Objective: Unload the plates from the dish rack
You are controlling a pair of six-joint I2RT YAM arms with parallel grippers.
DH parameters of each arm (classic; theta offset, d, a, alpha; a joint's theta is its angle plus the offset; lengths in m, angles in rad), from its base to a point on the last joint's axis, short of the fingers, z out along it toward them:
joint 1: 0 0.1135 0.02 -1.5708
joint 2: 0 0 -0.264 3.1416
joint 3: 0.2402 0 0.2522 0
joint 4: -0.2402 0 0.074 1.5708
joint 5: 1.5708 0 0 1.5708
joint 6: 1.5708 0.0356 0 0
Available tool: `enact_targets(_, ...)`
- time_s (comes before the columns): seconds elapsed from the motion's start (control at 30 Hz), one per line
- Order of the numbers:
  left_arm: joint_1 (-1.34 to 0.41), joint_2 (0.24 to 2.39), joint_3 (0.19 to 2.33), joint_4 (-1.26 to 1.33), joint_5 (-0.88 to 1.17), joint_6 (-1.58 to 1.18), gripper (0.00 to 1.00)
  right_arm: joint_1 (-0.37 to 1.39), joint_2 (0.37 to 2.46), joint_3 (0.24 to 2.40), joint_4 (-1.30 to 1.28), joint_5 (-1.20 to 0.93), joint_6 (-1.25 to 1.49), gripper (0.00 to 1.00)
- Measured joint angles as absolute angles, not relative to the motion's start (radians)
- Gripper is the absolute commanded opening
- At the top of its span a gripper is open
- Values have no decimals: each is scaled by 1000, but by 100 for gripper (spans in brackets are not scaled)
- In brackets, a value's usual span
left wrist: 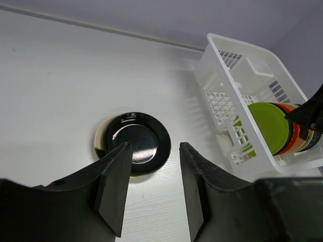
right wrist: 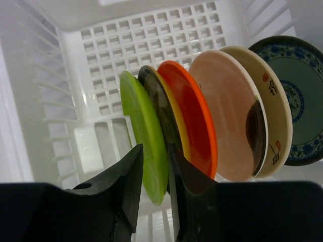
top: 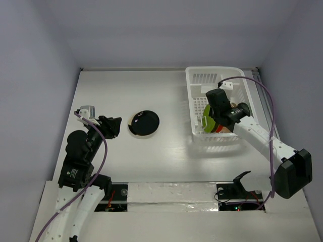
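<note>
The white dish rack (top: pixel 199 80) stands at the back right; it also shows in the left wrist view (left wrist: pixel 237 70). Plates stand on edge in it: lime green plate (right wrist: pixel 144 126), dark green-black plate (right wrist: pixel 157 101), orange-red plate (right wrist: pixel 194 121), tan plate (right wrist: pixel 227 121), cream plate (right wrist: pixel 276 101) and teal-blue patterned plate (right wrist: pixel 303 101). My right gripper (right wrist: pixel 154 151) is inside the rack, its fingers closed on either side of the lime green plate's lower rim. A black plate (top: pixel 145 123) lies flat on the table on top of a cream plate (left wrist: pixel 98 143). My left gripper (left wrist: pixel 154 151) is open and empty, just left of that stack.
The rack's grid floor (right wrist: pixel 151 40) and slotted wall (right wrist: pixel 45 101) surround the right gripper closely. A purple cable (top: pixel 270 101) loops over the rack's right side. White walls enclose the table. A taped strip (top: pixel 171 194) runs along the near edge.
</note>
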State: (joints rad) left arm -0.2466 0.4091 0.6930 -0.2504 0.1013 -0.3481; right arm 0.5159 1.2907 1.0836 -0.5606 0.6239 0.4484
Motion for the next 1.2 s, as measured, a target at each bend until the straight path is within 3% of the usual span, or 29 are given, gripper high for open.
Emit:
enact_targets(0.13, -247, 407, 693, -250, 101, -348, 39, 496, 1344, 1080, -559, 620, 444, 27)
enact_targets(0.4, -247, 396, 693, -250, 101, -348, 39, 493, 1422, 1101, -582, 659, 395, 0)
enact_targets(0.9, -247, 396, 693, -250, 101, -348, 39, 572, 1449, 1202, -690, 797, 307, 0)
enact_targets(1.2, -247, 396, 693, -250, 101, -348, 39, 635, 1464, 1367, -731, 935, 308, 0)
